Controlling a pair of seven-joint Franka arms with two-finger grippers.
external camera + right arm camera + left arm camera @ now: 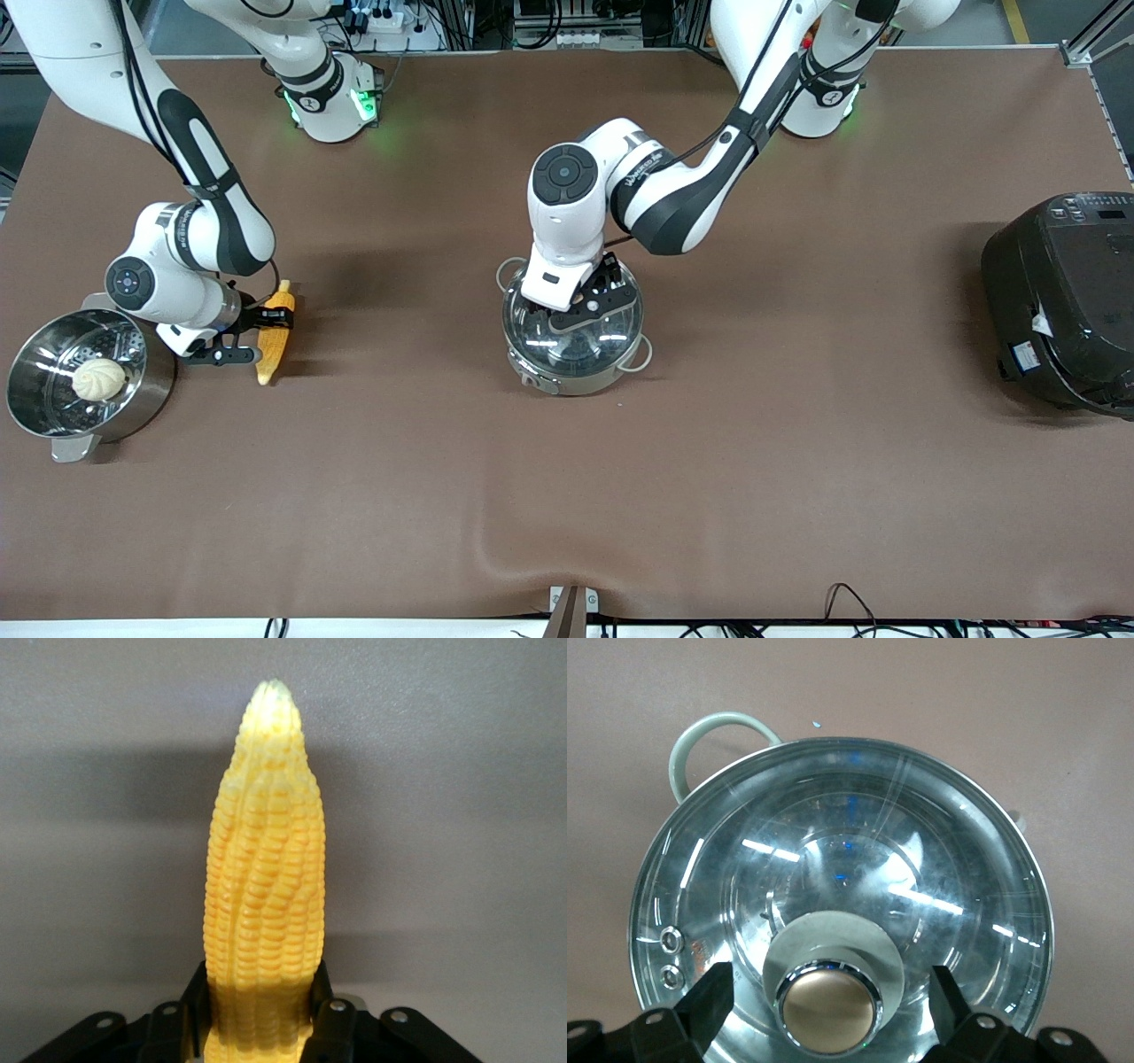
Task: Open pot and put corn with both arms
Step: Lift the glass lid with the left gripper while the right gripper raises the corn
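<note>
The steel pot [567,377] stands mid-table with its clear glass lid [576,344] on it. My left gripper [586,301] is low over the lid. In the left wrist view my left gripper [830,988] is open, its fingers [713,992] on either side of the copper-coloured knob [830,1008] with a gap at each side. The lid [833,850] sits closed on the rim. The yellow corn [275,337] is at the table's surface toward the right arm's end. My right gripper [270,321] is shut on its thick end. In the right wrist view my right gripper [261,992] clasps the corn [263,859].
A steel pot with a perforated insert [35,399] holds a whitish bun [97,378] beside the right gripper, at the right arm's end. A big black cooker [1063,301] stands at the left arm's end. A pale loop handle [713,735] sticks out from the pot.
</note>
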